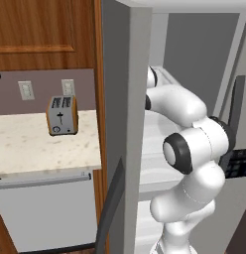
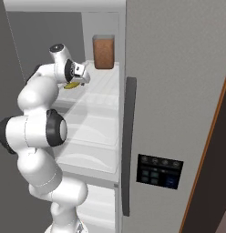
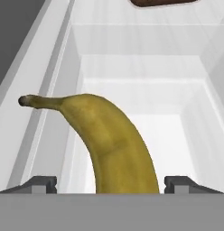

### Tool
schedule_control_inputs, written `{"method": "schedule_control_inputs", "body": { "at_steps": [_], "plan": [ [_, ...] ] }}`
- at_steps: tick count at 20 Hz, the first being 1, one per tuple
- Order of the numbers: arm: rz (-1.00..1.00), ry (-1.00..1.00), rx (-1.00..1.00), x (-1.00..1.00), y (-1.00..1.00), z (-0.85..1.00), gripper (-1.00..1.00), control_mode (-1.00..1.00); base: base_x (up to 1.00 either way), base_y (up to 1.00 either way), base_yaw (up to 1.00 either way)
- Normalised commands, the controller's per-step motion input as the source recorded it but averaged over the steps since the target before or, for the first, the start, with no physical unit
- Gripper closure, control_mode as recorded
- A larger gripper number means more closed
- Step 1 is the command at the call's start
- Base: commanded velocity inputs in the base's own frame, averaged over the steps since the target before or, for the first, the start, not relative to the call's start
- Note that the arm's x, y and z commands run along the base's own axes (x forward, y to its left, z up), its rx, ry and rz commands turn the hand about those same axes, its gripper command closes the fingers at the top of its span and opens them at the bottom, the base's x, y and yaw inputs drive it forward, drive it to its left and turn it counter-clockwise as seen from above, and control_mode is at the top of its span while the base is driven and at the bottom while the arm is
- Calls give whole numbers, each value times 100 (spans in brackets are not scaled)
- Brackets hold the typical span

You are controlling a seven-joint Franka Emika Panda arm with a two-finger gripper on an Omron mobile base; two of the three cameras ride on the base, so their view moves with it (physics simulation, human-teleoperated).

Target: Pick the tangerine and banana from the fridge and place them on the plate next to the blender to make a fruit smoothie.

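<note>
Kitchen corner, wood cabinets, pale stone tabletop (image 1: 45,144) with a small silver toaster (image 1: 62,115) against the wall. Beside it the fridge (image 2: 178,91) stands open, white shelves and drawers inside, a brown container (image 2: 104,51) on the upper shelf.

Arm reaches deep into the fridge at upper-shelf height. End effector (image 3: 111,182) is spread, one dark tip on each side of the banana (image 3: 111,144), clear gaps both sides, no contact seen. Banana lies on the white shelf with its stem pointing away and to the left in the hand view; from the right base view a yellow sliver (image 2: 71,85) peeks out just under the hand.

Risks, as I judge them:
- Fruit is curved and sits off-straight between the tips; closing now could pinch the bend and roll or squirt it away.
- Shelf wall runs close on the stem side; a nudge could wedge the banana against it.
- Withdrawal path is tight: elbow sits near the fridge door edge, so a hasty pull could knock it.
</note>
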Motion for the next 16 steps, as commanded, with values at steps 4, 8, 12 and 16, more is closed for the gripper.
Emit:
{"method": "schedule_control_inputs", "body": {
  "at_steps": [4, 8, 12, 16],
  "plan": [
    [0, 0, 3, 0, 0, -38, 100, -100, 0, 0, 0],
    [0, -11, 3, -20, 0, -11, 100, -100, 0, 0, 0],
    [0, -25, 3, -60, -14, 0, 100, -100, 0, 0, 0],
    [0, -32, 2, -91, -26, 0, 100, -100, 0, 0, 0]
  ]
}}
